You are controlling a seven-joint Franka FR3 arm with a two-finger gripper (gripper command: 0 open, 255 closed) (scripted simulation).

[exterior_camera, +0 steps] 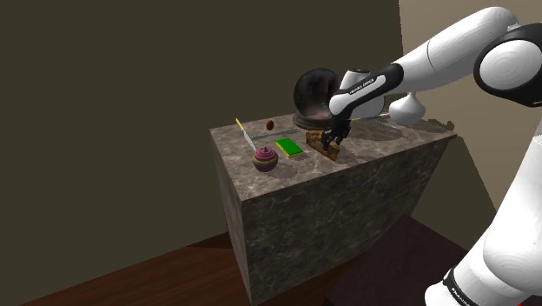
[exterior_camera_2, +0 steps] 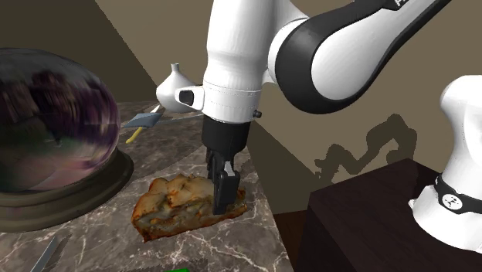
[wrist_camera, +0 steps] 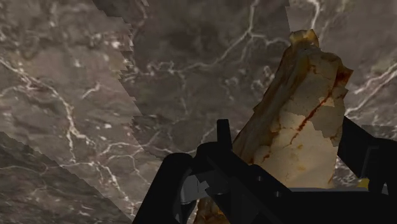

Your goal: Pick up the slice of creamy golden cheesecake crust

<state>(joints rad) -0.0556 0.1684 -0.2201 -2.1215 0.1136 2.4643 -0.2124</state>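
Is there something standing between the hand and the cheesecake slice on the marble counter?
Nothing visible does. The hand is down at one end of the cheesecake slice, which lies on the marble counter. The glass dome stands apart from the slice, toward the second exterior view's left.

The slice [exterior_camera: 323,144] [exterior_camera_2: 179,205] [wrist_camera: 298,127] was a wedge, golden-brown and lumpy on top, with paler, creamy sides marked by reddish-brown streaks. It looked whole. It lay flat on the dark veined marble counter [exterior_camera: 375,142] [exterior_camera_2: 93,241] [wrist_camera: 95,108], near the edge on the second exterior view's right. In the shoulder view it sat toward the near side of the top, showing as a small brown piece.
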